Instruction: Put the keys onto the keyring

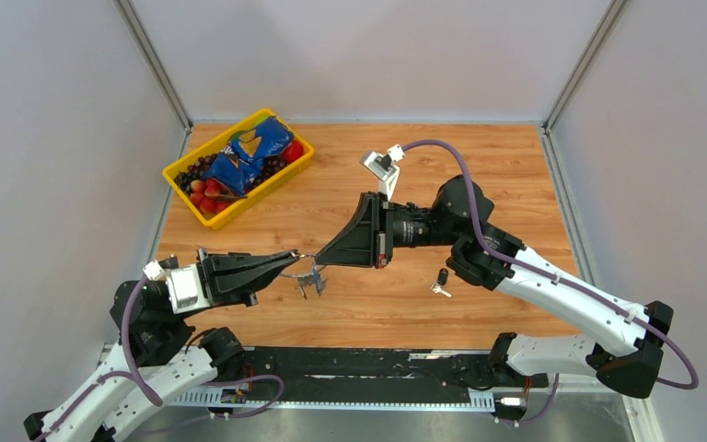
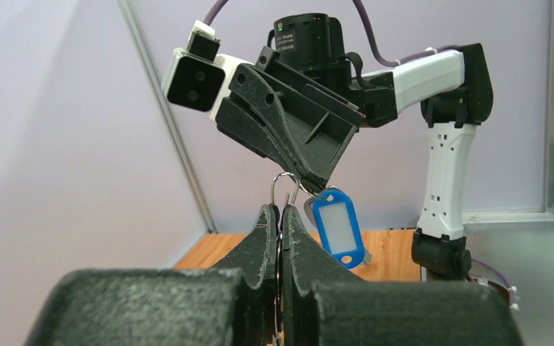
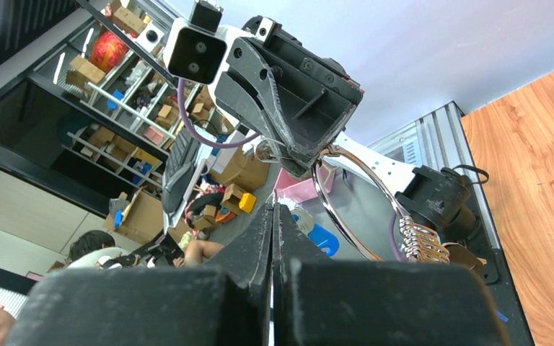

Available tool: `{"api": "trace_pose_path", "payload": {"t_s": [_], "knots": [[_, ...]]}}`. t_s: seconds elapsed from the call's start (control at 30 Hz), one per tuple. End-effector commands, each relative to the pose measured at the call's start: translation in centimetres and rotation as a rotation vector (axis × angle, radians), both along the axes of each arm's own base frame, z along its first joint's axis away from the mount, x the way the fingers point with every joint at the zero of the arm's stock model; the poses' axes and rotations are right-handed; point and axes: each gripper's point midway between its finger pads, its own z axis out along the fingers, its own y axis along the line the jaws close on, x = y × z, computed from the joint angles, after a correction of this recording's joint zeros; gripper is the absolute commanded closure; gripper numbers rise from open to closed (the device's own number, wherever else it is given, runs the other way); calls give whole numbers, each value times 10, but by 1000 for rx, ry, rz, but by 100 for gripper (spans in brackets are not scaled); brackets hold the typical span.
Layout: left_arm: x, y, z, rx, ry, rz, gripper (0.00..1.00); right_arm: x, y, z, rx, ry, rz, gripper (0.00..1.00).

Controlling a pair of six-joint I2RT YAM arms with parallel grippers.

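The keyring (image 1: pixel 306 262) hangs in the air between my two grippers, with small keys (image 1: pixel 311 284) and a blue tag (image 2: pixel 337 227) dangling from it. My left gripper (image 1: pixel 293 261) is shut on the ring's wire (image 2: pixel 283 182), which runs between its fingers (image 2: pixel 265 238). My right gripper (image 1: pixel 322 261) is shut, tip to tip with the left one. It pinches the ring's wire, beside the tag. The ring also shows in the right wrist view (image 3: pixel 339 209). A key with a black head (image 1: pixel 441 279) lies on the table under the right arm.
A yellow basket (image 1: pixel 267 191) with blue bags and fruit stands at the back left of the wooden table (image 1: pixel 479 184). Grey walls close the table on three sides.
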Motion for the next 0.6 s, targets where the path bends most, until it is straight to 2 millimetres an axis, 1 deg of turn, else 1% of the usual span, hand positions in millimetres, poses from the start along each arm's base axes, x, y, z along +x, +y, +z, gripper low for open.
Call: {"api": "trace_pose_path", "payload": {"t_s": [0.0,0.27,0.57], "knots": [[-1,9,18,-61,-73,35,100,2,1,18,76,32,-20,100],[0,11,19,-81,-109,62,99,1,10,22,91,56,-2,100],[-3,14,22,-94,-136,61,100,3,14,26,108,70,-7,100]]}}
